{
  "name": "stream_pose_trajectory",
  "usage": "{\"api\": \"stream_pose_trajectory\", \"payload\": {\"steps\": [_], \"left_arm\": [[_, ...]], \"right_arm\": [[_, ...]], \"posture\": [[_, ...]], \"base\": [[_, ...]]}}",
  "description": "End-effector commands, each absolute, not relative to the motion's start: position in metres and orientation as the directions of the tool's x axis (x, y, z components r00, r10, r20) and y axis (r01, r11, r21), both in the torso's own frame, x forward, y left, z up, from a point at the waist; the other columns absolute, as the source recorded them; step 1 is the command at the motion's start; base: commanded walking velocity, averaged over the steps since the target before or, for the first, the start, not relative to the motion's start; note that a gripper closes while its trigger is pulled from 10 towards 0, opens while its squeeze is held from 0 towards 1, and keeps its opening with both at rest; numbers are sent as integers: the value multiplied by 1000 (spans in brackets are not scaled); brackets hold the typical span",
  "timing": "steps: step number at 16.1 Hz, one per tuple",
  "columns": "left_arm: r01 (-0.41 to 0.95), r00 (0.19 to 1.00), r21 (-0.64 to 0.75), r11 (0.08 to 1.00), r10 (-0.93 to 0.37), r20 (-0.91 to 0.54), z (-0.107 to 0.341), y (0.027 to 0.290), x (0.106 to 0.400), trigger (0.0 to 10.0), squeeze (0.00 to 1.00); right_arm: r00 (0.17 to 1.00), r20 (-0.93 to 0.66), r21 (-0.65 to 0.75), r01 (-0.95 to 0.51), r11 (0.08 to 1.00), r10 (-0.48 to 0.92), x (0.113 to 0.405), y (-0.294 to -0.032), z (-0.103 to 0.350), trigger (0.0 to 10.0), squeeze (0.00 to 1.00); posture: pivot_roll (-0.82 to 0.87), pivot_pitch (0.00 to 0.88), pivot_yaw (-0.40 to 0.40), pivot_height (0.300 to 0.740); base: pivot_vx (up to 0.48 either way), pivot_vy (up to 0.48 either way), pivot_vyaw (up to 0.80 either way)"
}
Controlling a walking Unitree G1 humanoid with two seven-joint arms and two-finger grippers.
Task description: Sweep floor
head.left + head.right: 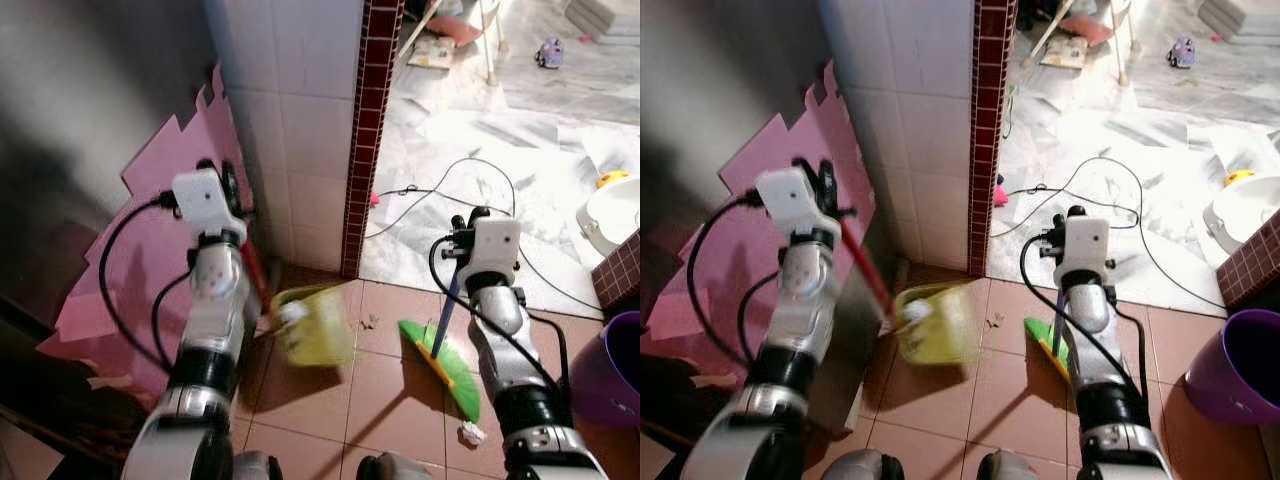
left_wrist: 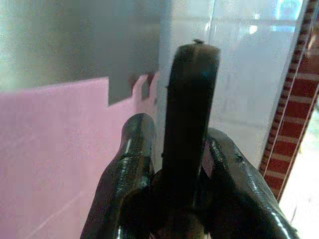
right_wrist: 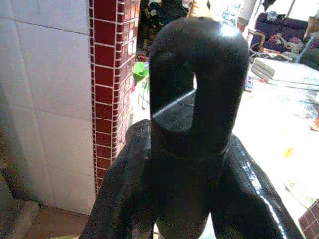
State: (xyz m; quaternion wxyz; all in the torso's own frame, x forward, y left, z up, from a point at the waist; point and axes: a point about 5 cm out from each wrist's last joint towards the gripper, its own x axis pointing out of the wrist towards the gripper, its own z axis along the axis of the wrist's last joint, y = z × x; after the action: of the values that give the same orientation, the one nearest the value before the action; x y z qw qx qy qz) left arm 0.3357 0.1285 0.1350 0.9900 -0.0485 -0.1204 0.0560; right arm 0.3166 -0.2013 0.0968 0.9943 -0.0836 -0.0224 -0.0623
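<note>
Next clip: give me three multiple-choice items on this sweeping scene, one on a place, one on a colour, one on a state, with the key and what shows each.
1. Where is the crumpled paper?
A. on the floor near the broom head
B. inside the dustpan
C. in the purple bucket

2. What colour are the broom bristles?
A. red
B. green
C. white

3. How is the left gripper?
A. open, idle
B. shut on the dustpan handle
C. resting on the floor

Key:
1 A, it lies on the brown tile beside the bristles.
2 B, a green fan with an orange band.
3 B, its fingers clamp the dark handle end, yellow dustpan below.
</note>
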Motion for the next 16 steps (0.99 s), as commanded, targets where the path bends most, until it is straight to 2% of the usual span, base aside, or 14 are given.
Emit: {"api": "stream_pose_trajectory", "payload": {"steps": [1, 4, 8, 10, 16], "left_arm": [[-71, 952, -111, 991, 100, 288, 149, 127, 335, 10000, 0], [-19, 966, -137, 990, 54, 252, 150, 121, 327, 10000, 0], [11, 971, -170, 985, 30, 239, 156, 118, 325, 10000, 0], [16, 972, -165, 986, 23, 234, 158, 119, 324, 10000, 0], [26, 975, -163, 986, 11, 222, 159, 116, 322, 10000, 0]], "right_arm": [[989, 87, -131, 131, 983, -120, 318, -197, 103, 10000, 0], [990, 75, -107, 131, 986, -123, 317, -194, 101, 10000, 0], [991, 75, -109, 120, 987, -112, 318, -191, 101, 10000, 0], [991, 74, -103, 118, 988, -111, 317, -191, 100, 10000, 0], [994, 72, -90, 92, 992, -86, 316, -188, 100, 10000, 0]], "posture": [[-70, 0, 69, 740], [-60, 0, 70, 740], [-60, 0, 76, 740], [-61, 0, 78, 740], [-68, 0, 79, 740]], "base": [[0, 0, 0], [0, 0, 0], [0, 0, -753], [0, -274, -653], [0, -372, 0]]}}
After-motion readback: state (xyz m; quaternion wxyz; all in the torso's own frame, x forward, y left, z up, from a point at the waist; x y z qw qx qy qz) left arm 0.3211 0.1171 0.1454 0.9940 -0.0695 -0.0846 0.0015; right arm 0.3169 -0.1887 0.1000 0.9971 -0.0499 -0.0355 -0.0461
